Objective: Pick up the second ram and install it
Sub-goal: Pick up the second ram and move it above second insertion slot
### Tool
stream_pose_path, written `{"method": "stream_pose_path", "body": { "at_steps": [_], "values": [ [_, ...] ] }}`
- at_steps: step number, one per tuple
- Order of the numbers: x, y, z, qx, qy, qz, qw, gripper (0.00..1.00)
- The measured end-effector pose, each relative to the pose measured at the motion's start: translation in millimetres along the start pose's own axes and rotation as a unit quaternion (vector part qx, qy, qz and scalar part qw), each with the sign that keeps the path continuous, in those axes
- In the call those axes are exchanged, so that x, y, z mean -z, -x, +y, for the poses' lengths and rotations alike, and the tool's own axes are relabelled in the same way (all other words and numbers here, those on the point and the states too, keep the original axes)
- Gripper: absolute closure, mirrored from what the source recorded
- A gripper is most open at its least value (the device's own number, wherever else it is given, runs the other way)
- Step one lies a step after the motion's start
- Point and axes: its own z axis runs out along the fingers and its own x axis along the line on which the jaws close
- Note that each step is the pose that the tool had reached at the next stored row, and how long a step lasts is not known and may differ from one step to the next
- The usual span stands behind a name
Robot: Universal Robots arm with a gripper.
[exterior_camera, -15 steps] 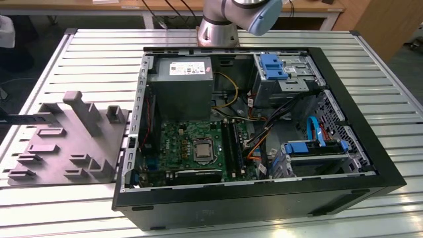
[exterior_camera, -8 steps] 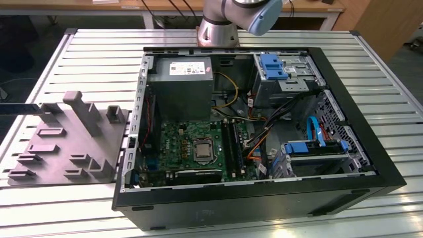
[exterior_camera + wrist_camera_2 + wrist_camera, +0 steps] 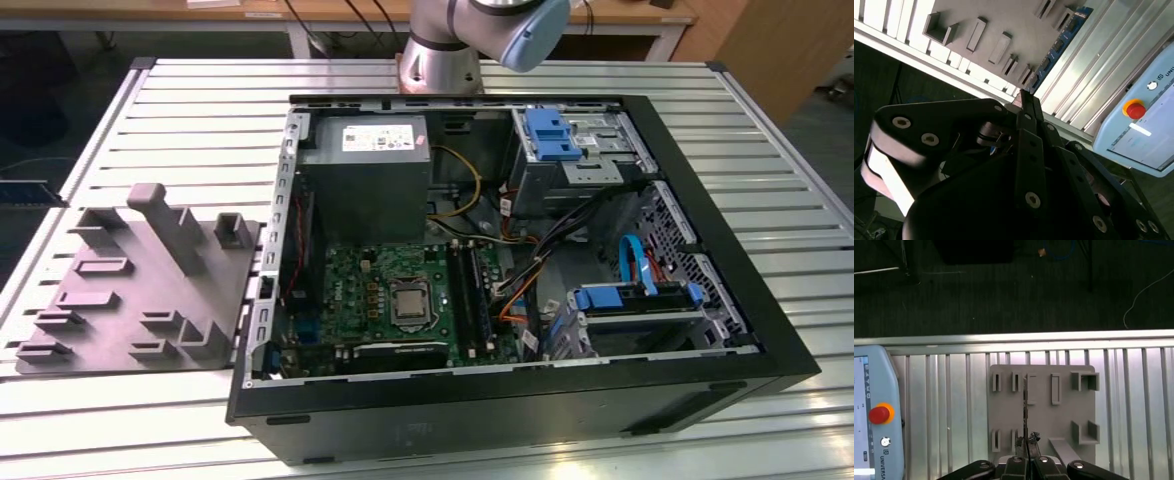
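The second ram, judged light, stiff, thin and fragile, is shown pinched across its flat faces by the gripper, and is best gripped clear of its contacts.

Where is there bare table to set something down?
Bare slats lie between the grey tray and the table's far edge, and on the exterior view's right beyond the computer case. Inside the case it is crowded with cables and drives. The hand holds the second ram.

A slatted aluminium table stands on a dark floor where a loose cable trails. Behind it are a wooden-topped desk on white legs and a light-wood panel.
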Motion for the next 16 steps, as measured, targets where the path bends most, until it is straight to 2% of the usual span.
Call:
{"method": "stream_pose_path", "body": {
  "at_steps": [2,10,16],
  "values": [
    [4.4,0.1,0.2,0.0,-0.0001,0.0,1.0,0.88],
    [5.3,0.1,0.1,0.0,0.0,0.0,1.0,0.88],
    [5.7,0.6,-9.7,0.0,0.0,0.0,1.0,0.88]
  ]
}}
